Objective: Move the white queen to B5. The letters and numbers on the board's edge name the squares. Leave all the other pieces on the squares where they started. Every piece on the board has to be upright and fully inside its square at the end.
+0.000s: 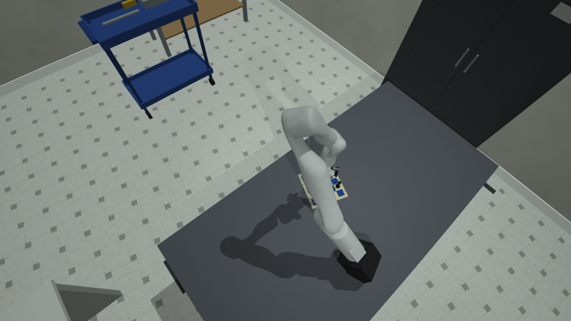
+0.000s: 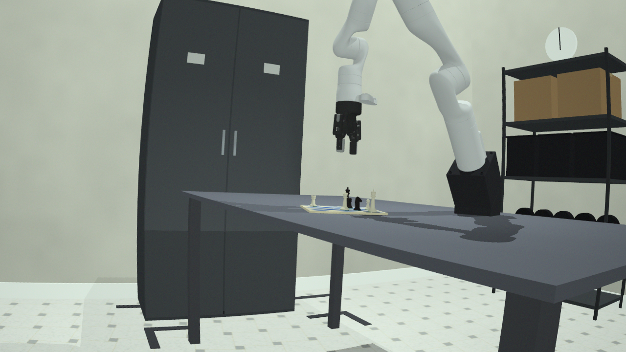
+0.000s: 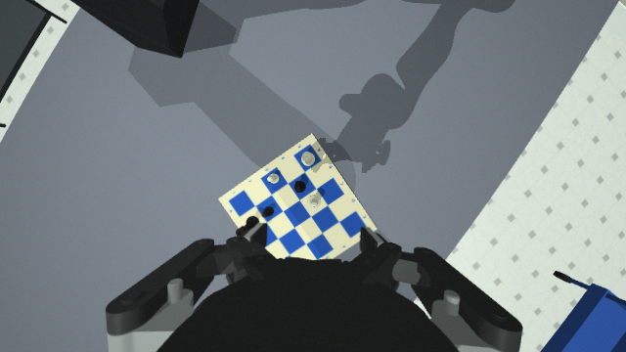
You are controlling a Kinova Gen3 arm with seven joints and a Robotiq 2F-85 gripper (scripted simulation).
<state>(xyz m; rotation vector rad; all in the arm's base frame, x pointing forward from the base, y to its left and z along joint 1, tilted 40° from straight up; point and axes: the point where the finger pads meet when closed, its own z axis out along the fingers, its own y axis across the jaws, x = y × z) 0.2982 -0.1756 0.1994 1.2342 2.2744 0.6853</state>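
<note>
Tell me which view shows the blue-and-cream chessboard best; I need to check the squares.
The wrist view: the blue-and-cream chessboard lies nearly whole below the open gripper. In the top view the white arm covers most of it; the exterior view shows it edge-on.

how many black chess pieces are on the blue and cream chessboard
3. In the wrist view, one black piece stands mid-board, a second nearer the left edge, and a third at that edge. The open gripper hides the near rows of the chessboard, so more may be hidden.
</note>
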